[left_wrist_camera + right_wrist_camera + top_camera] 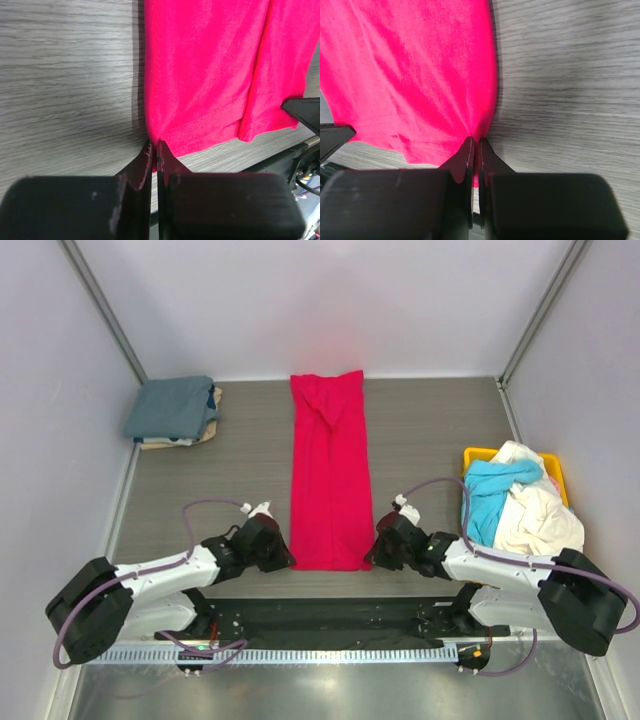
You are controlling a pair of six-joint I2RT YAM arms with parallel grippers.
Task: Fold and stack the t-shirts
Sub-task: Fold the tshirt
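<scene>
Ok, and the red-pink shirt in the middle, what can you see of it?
The red-pink t-shirt is soft, plain knit cloth, folded lengthwise into a long narrow strip with side flaps overlapping on top. It lies flat on the table, stitched hem at the near end, layers slightly bunched at the far end. The left pincer is shut on its near left corner, the right pincer on its near right corner. Nothing else touches it.
</scene>
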